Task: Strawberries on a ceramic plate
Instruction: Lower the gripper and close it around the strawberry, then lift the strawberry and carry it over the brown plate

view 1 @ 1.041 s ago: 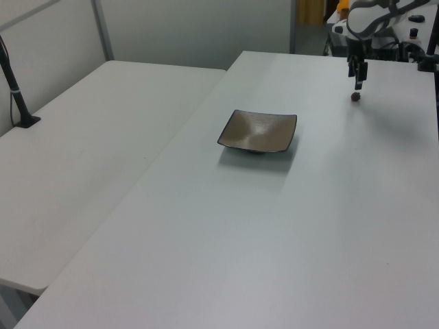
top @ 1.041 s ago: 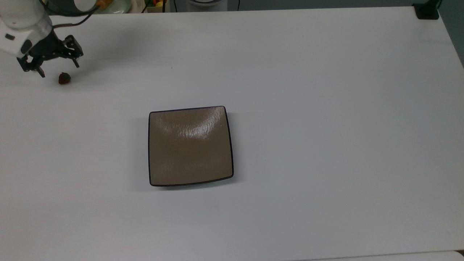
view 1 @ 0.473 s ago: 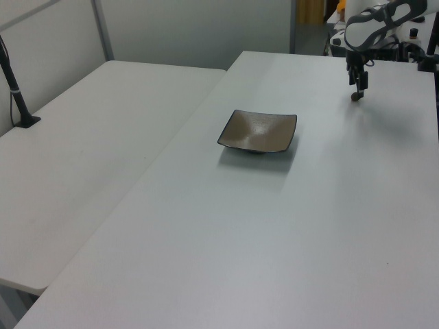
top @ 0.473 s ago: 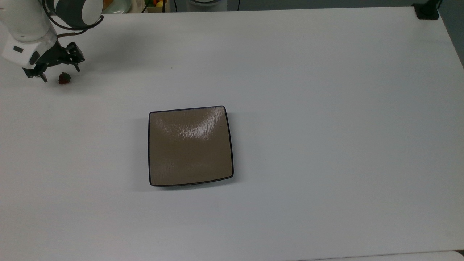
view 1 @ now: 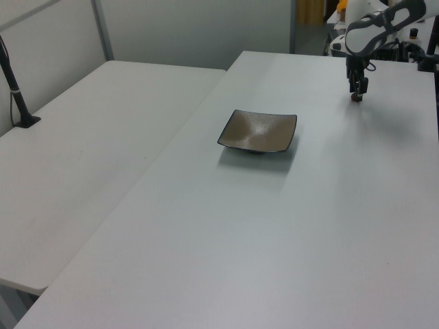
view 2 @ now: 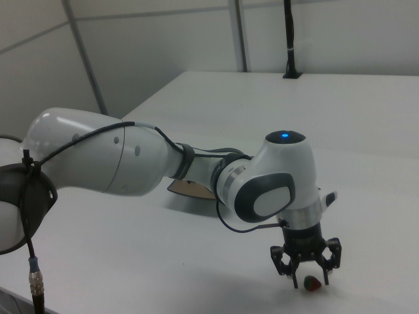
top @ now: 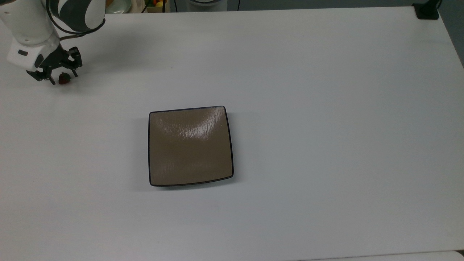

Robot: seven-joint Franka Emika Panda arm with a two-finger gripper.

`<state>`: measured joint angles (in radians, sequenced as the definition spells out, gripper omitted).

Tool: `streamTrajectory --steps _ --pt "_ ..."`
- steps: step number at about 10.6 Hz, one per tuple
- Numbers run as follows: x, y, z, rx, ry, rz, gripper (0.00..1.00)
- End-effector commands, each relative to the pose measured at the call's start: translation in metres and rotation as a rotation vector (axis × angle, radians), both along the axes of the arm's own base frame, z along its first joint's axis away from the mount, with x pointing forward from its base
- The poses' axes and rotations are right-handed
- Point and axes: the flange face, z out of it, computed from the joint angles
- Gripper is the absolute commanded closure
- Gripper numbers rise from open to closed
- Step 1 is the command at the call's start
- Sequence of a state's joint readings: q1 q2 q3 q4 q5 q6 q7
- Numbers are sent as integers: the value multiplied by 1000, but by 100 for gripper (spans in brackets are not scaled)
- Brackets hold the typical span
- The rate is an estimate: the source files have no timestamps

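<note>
The small red strawberry (top: 64,78) lies on the white table near the top view's upper left corner. My gripper (top: 63,77) is lowered over it, open, with one black finger on each side of the berry and small gaps showing. In the right view the strawberry (view 2: 313,283) sits between the fingertips of the gripper (view 2: 309,282). The square tan-brown ceramic plate (top: 190,145) rests empty in the middle of the table, well away from the gripper. In the left view the gripper (view 1: 357,96) is at the far right, beyond the plate (view 1: 258,130).
A black pole mount (top: 427,11) stands at the top view's upper right corner. A pale round plate (top: 119,5) and colourful items sit just past the table's far edge. A second white table (view 1: 82,151) adjoins on the left view's left.
The gripper has come down from above and beside the strawberry until its open fingers straddle it. The strawberry and plate have not moved.
</note>
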<state>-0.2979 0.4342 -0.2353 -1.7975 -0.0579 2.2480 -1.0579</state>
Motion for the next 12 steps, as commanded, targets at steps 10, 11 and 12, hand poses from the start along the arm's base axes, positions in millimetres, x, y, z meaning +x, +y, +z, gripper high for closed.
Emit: streamTrajectory --steps 10,11,12 --pt "7 32 80 8 -6 45 95" --pt "7 39 101 22 7 44 94" --pt "7 47 121 37 12 48 93"
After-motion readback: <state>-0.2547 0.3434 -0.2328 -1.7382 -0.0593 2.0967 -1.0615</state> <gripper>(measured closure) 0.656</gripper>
